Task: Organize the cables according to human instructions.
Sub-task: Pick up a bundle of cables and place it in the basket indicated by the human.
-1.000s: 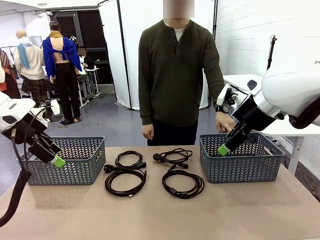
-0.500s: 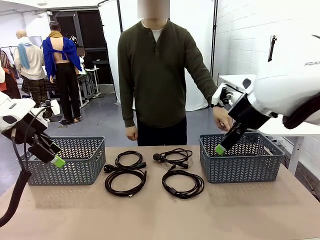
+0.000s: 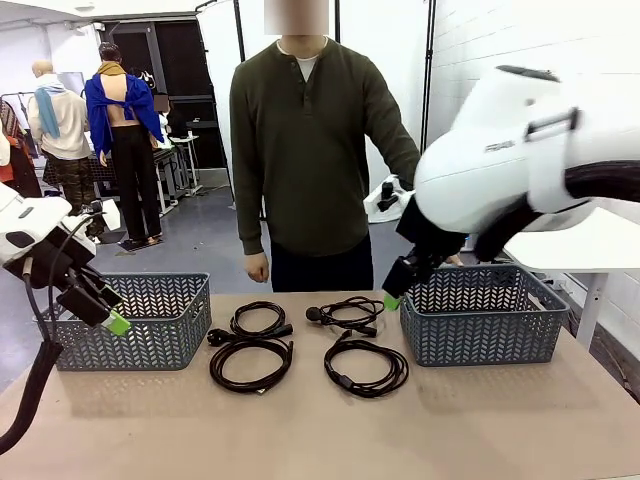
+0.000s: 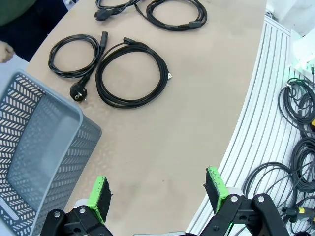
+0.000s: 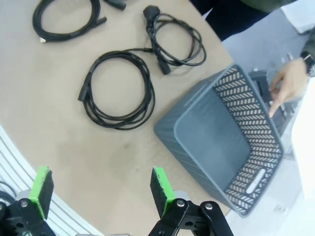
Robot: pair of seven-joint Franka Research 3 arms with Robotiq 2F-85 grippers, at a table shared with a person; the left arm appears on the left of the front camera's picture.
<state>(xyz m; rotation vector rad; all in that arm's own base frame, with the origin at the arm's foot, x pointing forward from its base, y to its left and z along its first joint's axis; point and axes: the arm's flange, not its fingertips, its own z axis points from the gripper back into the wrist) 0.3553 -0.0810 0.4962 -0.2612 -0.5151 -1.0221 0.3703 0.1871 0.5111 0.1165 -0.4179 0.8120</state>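
Left gripper [image 4: 157,191] at 9 o'clock, right gripper [image 5: 101,189] at 2 o'clock by the grey basket [image 3: 480,340]: jaws spread wide, both empty. Mid-table: four cables [image 3: 347,381], thin black coiled loops with chunky plugs, two by two. Human [image 3: 310,150] at 12 o'clock.

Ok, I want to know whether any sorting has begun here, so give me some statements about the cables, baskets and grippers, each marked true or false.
1. All four cables lie on the table between the two baskets. True.
2. The right basket holds one cable. False: it is empty inside.
3. The left gripper is shut on a cable. False: it is open and holds nothing, above the table beside the left basket.
4. The right gripper is open and holds nothing. True.
5. The person's hand rests on a cable. False: it is by the right basket's far side, apart from the cables.
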